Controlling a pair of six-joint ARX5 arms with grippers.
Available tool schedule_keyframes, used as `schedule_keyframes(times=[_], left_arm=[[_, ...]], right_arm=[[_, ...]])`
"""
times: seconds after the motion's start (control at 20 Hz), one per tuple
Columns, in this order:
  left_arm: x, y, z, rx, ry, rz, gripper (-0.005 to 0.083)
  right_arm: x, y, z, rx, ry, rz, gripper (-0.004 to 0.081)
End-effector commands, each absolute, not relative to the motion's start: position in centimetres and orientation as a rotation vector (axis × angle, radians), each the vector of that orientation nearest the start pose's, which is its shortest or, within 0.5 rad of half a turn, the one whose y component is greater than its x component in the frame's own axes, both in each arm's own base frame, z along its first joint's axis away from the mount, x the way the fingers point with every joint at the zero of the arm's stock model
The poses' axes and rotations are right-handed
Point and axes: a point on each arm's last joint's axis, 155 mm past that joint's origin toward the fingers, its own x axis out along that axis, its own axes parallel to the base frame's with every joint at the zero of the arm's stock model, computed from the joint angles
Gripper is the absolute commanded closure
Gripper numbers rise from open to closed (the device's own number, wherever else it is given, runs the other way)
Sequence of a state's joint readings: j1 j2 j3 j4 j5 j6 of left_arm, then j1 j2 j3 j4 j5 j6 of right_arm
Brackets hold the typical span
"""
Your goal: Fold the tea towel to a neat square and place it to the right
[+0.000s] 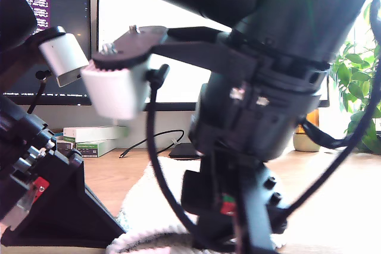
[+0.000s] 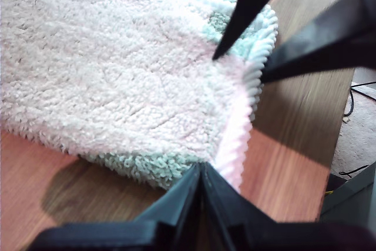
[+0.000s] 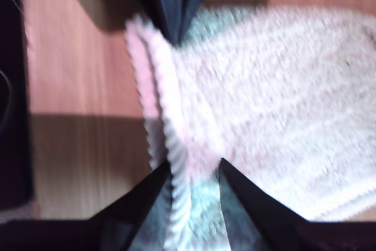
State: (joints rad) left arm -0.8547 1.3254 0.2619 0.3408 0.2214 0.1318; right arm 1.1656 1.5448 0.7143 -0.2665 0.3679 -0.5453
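Observation:
The tea towel lies folded on the wooden table, fluffy off-white with pale green showing at its ribbed corded edge. My first gripper is shut, its fingers meeting on that edge at a corner. The second wrist view shows it holding the edge up as a ridge. My second gripper faces it, open, with the corded edge of the towel running between its fingers. It shows again in the first wrist view. In the exterior view an arm fills the middle above the towel.
The other black arm is at the exterior view's left. Behind are two monitors, stacked boxes, a loose cable and a potted plant at the exterior view's right. Bare wood lies beside the towel's edge.

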Motion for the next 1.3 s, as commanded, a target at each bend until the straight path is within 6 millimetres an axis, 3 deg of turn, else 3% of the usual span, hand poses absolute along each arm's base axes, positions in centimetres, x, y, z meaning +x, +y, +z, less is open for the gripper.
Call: schedule_keyframes(times=[0.0, 0.35, 0.5, 0.8, 1.0, 1.25], left_arm=[[17.4, -26.1, 0.6, 0.351, 0.678, -1.075, 0.0795], [17.4, -26.1, 0.6, 0.351, 0.677, -1.076, 0.0795], [17.4, -26.1, 0.6, 0.351, 0.677, -1.076, 0.0795], [17.9, -26.5, 2.0, 0.337, 0.619, -1.073, 0.0795], [18.2, -26.8, 3.5, 0.322, 0.570, -1.074, 0.0794], [18.1, -26.7, 3.3, 0.323, 0.578, -1.074, 0.0784]], right_arm=[[19.6, 27.3, 1.4, -1.300, 0.618, 0.924, 0.0561], [19.7, 26.8, 1.6, -1.327, 0.638, 0.911, 0.0611], [19.8, 27.5, 2.1, -1.313, 0.622, 0.913, 0.0789], [20.0, 27.7, 3.0, -1.324, 0.634, 0.914, 0.0782], [19.3, 25.5, 2.1, -1.398, 0.714, 0.908, 0.0782], [19.2, 23.9, 1.8, -1.438, 0.769, 0.890, 0.0782]])
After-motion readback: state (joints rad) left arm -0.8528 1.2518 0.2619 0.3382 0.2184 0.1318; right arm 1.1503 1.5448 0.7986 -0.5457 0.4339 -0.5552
